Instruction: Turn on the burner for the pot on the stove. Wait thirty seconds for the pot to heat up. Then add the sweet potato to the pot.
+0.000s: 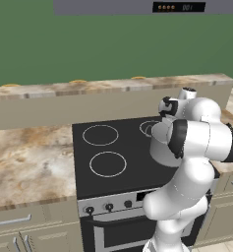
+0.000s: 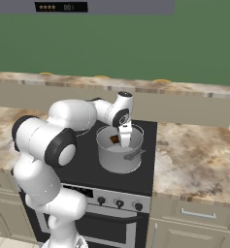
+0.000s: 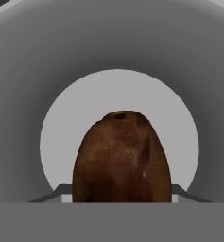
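Observation:
The grey steel pot (image 2: 117, 159) stands on the front right of the black glass stove (image 2: 141, 178). My gripper (image 2: 124, 141) reaches down into the pot from above. It is shut on the sweet potato (image 2: 114, 139), a dark brown lump just below the pot's rim. In the hand view the sweet potato (image 3: 122, 158) sits between the fingers of the gripper (image 3: 122, 193), with the pot's pale floor (image 3: 61, 127) and grey wall (image 3: 33, 66) all around it. In the left base view my arm hides part of the pot, and the stove (image 1: 123, 152) shows its white burner rings.
Black knobs (image 2: 119, 204) line the stove's steel front. Marble counters (image 2: 199, 160) flank the stove on both sides, with a raised ledge (image 2: 184, 94) behind. A range hood (image 2: 87, 7) hangs overhead.

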Controlling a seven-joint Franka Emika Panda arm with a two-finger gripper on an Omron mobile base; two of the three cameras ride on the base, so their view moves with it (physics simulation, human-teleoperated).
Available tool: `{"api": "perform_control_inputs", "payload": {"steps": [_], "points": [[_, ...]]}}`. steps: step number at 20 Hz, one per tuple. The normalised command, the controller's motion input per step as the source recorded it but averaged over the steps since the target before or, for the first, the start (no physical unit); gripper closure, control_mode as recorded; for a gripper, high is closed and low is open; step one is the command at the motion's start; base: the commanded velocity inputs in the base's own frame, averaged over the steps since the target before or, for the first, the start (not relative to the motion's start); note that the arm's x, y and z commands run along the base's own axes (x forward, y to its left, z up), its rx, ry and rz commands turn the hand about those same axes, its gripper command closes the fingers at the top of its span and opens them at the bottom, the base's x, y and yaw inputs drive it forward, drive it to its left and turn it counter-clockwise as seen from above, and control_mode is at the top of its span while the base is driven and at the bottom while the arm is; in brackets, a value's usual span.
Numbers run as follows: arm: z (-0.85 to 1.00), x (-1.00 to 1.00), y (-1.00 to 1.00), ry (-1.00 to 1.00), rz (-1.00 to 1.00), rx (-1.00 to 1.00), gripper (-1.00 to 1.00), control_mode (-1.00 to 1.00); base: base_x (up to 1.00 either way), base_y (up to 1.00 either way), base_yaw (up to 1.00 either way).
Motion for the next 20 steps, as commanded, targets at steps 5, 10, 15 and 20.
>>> {"api": "perform_control_inputs", "payload": {"steps": [5,10,15,20], "points": [[0.0,0.0,0.0,0.0,0.0,0.0,-1.0,-1.0,0.0,0.0,0.0],[0.0,0.0,0.0,0.0,0.0,0.0,-1.0,-1.0,0.0,0.0,0.0],[0.0,0.0,0.0,0.0,0.0,0.0,-1.0,-1.0,0.0,0.0,0.0],[0.0,0.0,0.0,0.0,0.0,0.0,-1.0,-1.0,0.0,0.0,0.0]]}}
